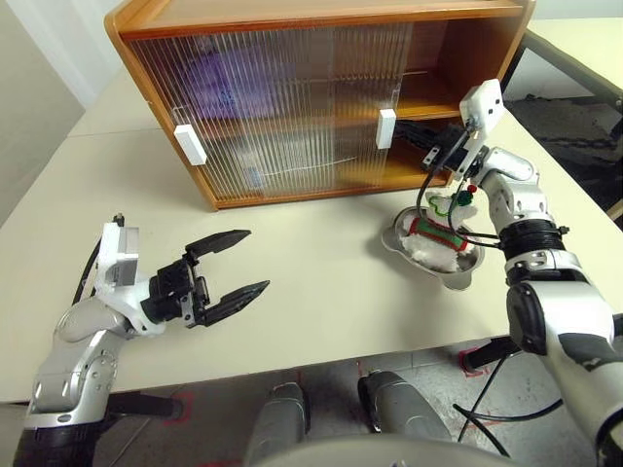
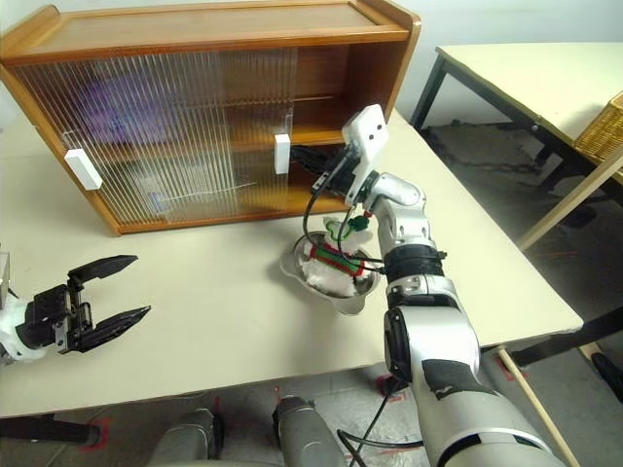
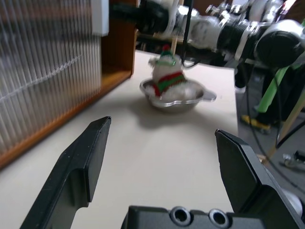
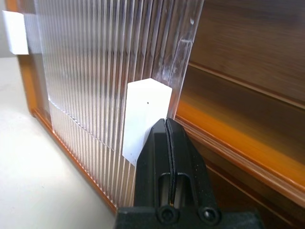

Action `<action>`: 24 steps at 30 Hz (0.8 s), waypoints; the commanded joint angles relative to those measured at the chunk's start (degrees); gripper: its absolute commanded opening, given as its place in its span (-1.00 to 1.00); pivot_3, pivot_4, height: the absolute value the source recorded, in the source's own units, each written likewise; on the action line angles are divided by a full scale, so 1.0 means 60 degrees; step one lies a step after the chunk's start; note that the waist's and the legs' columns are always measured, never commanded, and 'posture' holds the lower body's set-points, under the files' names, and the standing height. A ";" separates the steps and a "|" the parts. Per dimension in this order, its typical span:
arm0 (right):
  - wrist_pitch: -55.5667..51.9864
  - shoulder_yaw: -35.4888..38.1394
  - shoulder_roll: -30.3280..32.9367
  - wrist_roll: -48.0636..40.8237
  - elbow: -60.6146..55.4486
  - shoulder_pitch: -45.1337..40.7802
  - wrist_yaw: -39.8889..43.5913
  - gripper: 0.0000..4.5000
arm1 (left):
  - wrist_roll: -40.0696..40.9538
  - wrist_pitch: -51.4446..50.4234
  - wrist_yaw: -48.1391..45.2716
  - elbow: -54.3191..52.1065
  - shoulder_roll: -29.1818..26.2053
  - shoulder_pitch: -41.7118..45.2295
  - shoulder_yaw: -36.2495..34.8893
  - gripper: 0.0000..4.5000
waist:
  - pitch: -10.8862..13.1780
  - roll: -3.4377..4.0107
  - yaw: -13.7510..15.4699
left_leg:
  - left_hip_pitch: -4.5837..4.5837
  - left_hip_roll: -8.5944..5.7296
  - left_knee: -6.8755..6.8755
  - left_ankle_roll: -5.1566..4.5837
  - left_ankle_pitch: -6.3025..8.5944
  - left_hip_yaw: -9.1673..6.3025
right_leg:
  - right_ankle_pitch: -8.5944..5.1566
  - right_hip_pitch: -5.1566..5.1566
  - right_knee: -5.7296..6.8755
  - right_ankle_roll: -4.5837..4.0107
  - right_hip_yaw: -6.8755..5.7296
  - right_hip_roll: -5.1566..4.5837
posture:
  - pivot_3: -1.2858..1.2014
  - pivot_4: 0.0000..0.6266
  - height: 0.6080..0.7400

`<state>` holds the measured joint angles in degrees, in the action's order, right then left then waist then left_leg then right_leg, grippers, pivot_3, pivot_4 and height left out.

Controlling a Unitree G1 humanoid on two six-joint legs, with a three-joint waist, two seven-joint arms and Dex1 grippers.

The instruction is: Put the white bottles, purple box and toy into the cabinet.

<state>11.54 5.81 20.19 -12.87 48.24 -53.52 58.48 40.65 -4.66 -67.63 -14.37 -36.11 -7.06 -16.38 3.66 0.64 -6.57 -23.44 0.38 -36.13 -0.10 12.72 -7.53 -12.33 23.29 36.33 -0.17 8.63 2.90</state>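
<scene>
Your right claw is pressed shut at the cabinet door handle; your left claw stands wide over the worktop.

From your head views, the honey-brown cabinet (image 1: 321, 97) sits at the back of a pale cream worktop (image 1: 321, 292), its ribbed sliding doors covering most of the front, with an open gap at the right. A purple blur shows behind the ribbing. The toy (image 1: 435, 236), white plush in a red-and-green sweater, lies in a steel bowl (image 1: 467, 268) near the cabinet's open end. A second table (image 2: 526, 78) stands off to the right. In your left wrist view, the left claw (image 3: 159, 148) is spread wide and empty, facing the toy in its bowl. In your right wrist view, the right claw (image 4: 167, 125) has its fingers together, tip at the edge of the white handle (image 4: 143, 114).
</scene>
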 commanded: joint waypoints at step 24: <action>-0.0723 -0.0266 -0.1329 -0.0693 -0.1023 0.0092 0.1007 -0.98 | 0.0414 -0.0357 0.1038 -0.1005 0.0411 -0.0011 -0.0120 1.00 | 0.0001 0.0001 0.0077 | -0.0016 0.0022 0.0005 0.0003 -0.0002 0.0000 | 0.0002 0.0024 0.0000 -0.0022 -0.0001 0.0030 | -0.03 -0.71 1.00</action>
<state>7.67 5.11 12.78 -16.12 43.09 -53.66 63.88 43.41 -6.99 -61.65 -19.53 -33.66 -6.69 -16.66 3.67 0.65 -6.11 -23.54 0.52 -36.10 -0.08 12.71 -7.53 -12.32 23.44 36.33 -0.31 8.62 3.09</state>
